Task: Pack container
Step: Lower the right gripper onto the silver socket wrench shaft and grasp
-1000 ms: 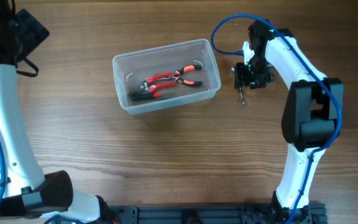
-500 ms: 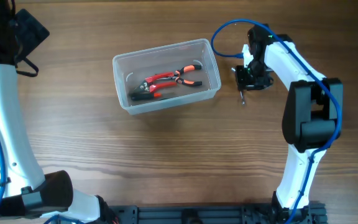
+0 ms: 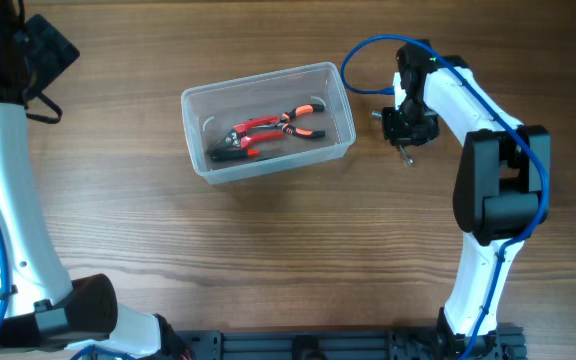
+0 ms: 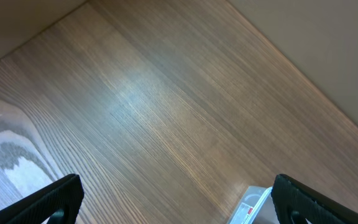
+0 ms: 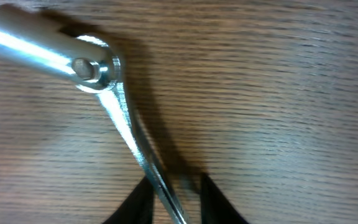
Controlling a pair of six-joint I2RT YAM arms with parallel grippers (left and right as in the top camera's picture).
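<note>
The clear plastic container point(image 3: 264, 75) stands at the middle back of the wooden table, with red-handled pliers point(image 3: 268, 133) lying inside. One corner of the container shows in the left wrist view point(image 4: 253, 208). My right gripper point(image 3: 404, 132) is just right of the container, closing on the thin handle of a shiny metal socket wrench point(image 3: 407, 157). In the right wrist view the wrench point(image 5: 114, 112) runs up from between the fingers point(image 5: 176, 202) to its round head, casting a shadow on the wood. My left gripper point(image 4: 179, 199) is open and empty, high over the far left.
The wooden table point(image 3: 268, 250) stretches in front of the container. A blue cable point(image 3: 363, 45) loops off the right arm near the container's right end. The left arm's white body point(image 3: 8, 200) runs along the left edge.
The right gripper has shifted slightly right and turned, and the wrench's free end has swung from pointing straight down to down-right. The container, pliers and left arm have not moved.
</note>
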